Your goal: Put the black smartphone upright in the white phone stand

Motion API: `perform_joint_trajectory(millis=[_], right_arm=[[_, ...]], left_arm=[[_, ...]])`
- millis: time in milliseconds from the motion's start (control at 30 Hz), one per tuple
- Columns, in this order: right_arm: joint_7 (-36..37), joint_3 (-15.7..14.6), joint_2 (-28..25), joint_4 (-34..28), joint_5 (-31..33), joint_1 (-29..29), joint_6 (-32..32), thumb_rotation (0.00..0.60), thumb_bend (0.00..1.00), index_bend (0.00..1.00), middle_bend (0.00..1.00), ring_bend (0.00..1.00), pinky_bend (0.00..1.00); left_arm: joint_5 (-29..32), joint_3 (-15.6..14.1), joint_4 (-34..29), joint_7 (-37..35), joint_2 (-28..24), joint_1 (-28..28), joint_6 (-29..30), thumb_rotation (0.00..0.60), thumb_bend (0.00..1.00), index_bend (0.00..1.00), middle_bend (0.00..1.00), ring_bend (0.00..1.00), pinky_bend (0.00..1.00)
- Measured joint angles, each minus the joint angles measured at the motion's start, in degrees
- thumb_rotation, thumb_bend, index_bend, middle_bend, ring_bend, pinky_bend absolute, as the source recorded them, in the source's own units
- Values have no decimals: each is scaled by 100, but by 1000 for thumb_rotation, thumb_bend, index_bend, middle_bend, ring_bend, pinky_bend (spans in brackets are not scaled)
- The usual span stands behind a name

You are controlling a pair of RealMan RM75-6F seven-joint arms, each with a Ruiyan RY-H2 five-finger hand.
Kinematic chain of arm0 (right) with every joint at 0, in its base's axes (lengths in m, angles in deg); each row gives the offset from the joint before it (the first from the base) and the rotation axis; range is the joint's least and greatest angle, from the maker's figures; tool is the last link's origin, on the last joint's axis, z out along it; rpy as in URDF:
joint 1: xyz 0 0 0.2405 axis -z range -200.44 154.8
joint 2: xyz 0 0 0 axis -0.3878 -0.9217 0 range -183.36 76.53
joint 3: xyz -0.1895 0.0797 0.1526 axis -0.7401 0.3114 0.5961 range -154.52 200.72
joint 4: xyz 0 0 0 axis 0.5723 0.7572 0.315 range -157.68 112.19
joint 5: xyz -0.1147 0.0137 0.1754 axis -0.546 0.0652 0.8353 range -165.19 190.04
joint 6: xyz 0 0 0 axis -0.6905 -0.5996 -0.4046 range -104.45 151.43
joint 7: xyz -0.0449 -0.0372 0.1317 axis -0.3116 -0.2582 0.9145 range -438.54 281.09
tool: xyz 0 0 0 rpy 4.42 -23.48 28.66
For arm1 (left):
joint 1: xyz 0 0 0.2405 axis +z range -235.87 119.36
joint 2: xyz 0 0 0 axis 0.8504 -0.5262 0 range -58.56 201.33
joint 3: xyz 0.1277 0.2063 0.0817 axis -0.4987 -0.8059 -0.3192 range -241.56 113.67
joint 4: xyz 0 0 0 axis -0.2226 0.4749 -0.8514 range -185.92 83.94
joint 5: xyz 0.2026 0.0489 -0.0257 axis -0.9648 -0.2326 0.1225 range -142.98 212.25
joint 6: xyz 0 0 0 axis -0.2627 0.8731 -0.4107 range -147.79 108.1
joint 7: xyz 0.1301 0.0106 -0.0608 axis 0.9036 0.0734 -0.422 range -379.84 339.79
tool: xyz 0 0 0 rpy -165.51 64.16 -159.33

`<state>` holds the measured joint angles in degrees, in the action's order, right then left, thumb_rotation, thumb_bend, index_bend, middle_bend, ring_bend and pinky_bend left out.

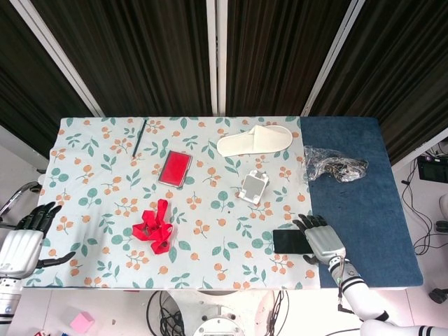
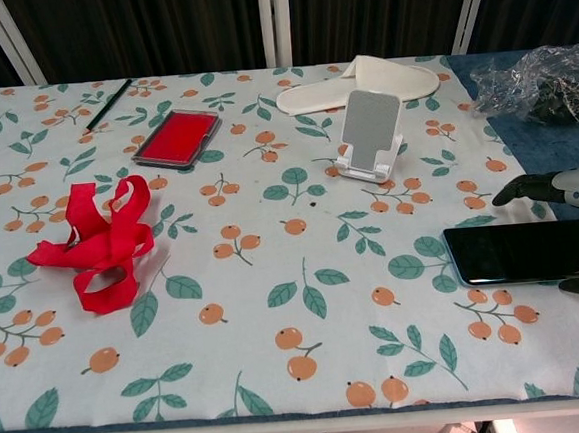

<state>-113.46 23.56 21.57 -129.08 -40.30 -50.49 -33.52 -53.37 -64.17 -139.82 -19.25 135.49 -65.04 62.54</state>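
Bare cloth between smartphone [image 1: 290, 241] and stand [image 1: 253, 187]; slipper [image 1: 253, 140] behind stand.

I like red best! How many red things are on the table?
2: a red ribbon near the front left, and a flat red case further back, beside the pencil. Nothing else red shows.

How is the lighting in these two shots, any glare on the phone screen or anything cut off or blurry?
Head view: even light, soft shadows, sharp throughout; the black smartphone reads flat black without glare, with the right hand covering its right end. Chest view: the screen shows a faint sheen only; the right hand is cut off at the frame edge; the white phone stand is crisp.
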Motion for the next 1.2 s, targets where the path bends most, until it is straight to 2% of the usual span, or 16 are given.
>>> perform_joint_trajectory(millis=[133, 767, 833, 1033, 1200], right_arm=[[10, -37, 7, -22, 64, -46, -31, 600, 176, 208, 0, 0, 0], [-160, -193, 217, 90, 261, -174, -303, 600, 176, 225, 0, 0, 0], [-172, -205, 240, 103, 260, -178, -328, 600, 176, 264, 0, 0, 0], [-105, -208, 345, 153, 98, -118, -553, 600, 202, 498, 0, 0, 0], [39, -218, 341, 150, -101, -50, -652, 600, 237, 580, 7, 0, 0]], left_arm=[[8, -3, 1, 14, 6, -4, -21, 415, 22, 90, 67, 72, 222], [-14, 44, 14, -34, -55, 0, 58, 415, 23, 90, 67, 72, 222], [-17, 46, 14, -43, -59, -1, 61, 414, 23, 90, 67, 72, 222], [-1, 27, 41, -66, -47, 19, 51, 418, 23, 90, 67, 72, 222], [6, 22, 58, -87, -35, 34, 58, 416, 23, 90, 67, 72, 222]])
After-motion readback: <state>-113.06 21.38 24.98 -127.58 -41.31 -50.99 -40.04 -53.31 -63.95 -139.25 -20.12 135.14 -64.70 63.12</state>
